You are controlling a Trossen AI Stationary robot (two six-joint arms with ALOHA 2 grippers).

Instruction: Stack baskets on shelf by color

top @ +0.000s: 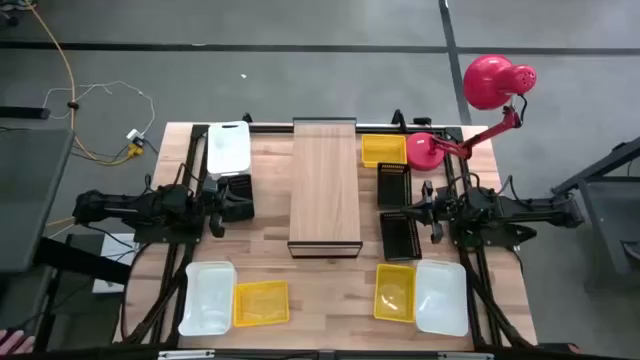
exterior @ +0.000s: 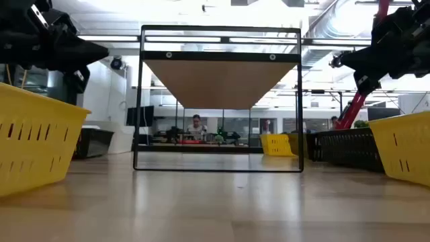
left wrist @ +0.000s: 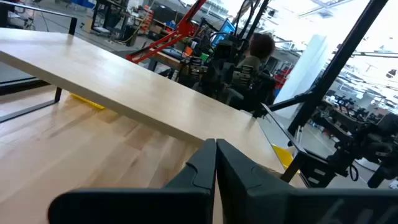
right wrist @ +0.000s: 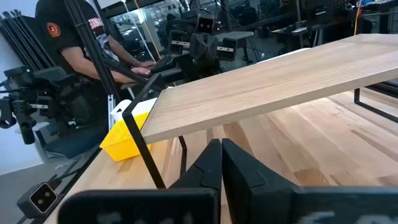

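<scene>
The shelf (top: 324, 185) is a long wood-grain board on a dark frame in the middle of the table, and its top is bare. On the table's left lie a white basket (top: 228, 147), a black basket (top: 238, 196), another white basket (top: 207, 297) and a yellow basket (top: 261, 303). On its right lie a yellow basket (top: 383, 151), two black baskets (top: 393, 185) (top: 400, 236), a yellow basket (top: 395, 291) and a white basket (top: 441, 297). My left gripper (left wrist: 216, 163) is shut and hovers left of the shelf. My right gripper (right wrist: 221, 163) is shut and hovers right of it.
A red desk lamp (top: 487, 85) stands with its base (top: 425, 150) at the table's far right corner, and its head reaches beyond the table. Bare tabletop (top: 325, 300) lies between the near baskets. A person (right wrist: 81, 43) sits beyond the table.
</scene>
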